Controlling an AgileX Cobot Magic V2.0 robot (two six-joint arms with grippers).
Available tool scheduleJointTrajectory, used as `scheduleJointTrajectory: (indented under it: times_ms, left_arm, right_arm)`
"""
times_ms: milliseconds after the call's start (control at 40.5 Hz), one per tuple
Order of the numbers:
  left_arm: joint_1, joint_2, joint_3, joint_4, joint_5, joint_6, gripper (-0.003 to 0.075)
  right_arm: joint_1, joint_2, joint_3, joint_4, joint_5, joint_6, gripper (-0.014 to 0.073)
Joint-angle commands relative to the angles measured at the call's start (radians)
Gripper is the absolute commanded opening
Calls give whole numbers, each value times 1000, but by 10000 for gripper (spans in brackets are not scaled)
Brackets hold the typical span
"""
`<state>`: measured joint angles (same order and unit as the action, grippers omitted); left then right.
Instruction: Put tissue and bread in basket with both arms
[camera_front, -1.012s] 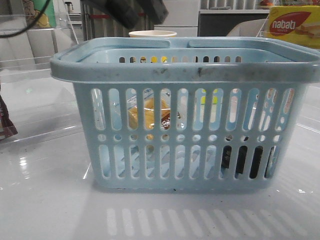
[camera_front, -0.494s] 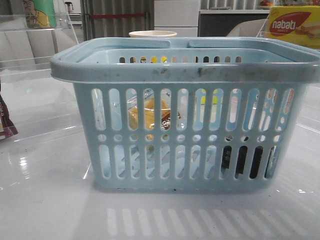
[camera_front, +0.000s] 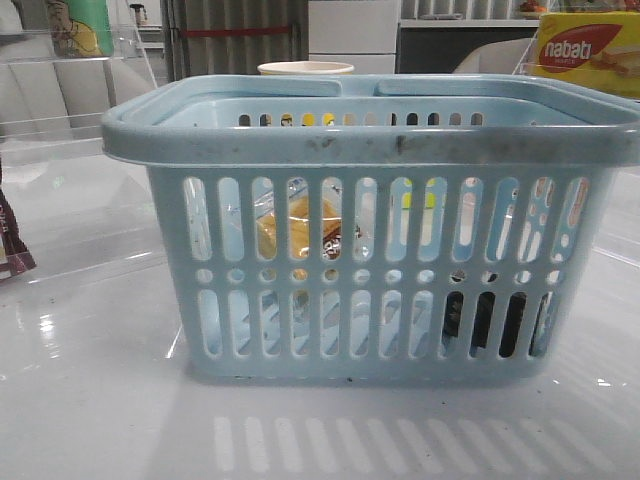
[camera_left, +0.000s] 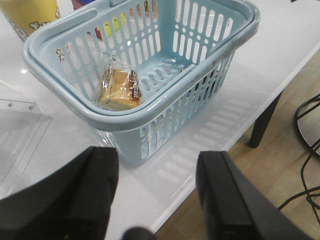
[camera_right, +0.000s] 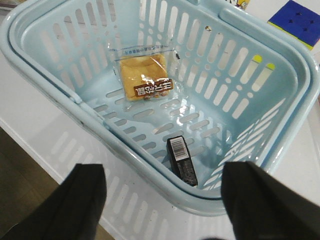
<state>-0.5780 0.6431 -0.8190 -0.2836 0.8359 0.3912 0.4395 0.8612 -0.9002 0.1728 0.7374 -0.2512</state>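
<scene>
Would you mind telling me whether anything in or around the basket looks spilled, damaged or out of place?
Nothing stands out. The bread and the tissue both lie apart inside the basket, which stands upright; its rim is only scuffed.

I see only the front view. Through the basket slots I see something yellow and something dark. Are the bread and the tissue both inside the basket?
Observer: Yes. In the right wrist view the bread lies flat on the floor of the basket, and the tissue lies apart from it, near one wall.
Operator: Does any gripper hold something?
Observer: No. The left gripper is open and empty, outside the basket.
Operator: And the right one?
Observer: The right gripper is open too, with nothing between its fingers.
</scene>
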Motion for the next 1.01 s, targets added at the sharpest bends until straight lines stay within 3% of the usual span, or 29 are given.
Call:
scheduleJointTrajectory:
  times_ms: [0,148,419,494,987]
  left_arm:
    - [-6,-2,-10,-5,-87,1,425]
    - [-6,-2,6,33,-105,1,395]
    - [-6,-2,7,34,-114,-2,127]
    - [-6,-2,7,26,-114,-3,94]
    - [-6,-2,7,12,-114,-3,93]
  right_arm:
    - [0,-6,-28,-3,-61,-7,581]
    - [0,-6,-28,-3,-57,-7,535]
    - [0,-6,-28,-3,-30,-7,122]
    - [0,-6,-28,-3,-30,-7,48]
    - [0,-6,-28,-3,-32,-7,57]
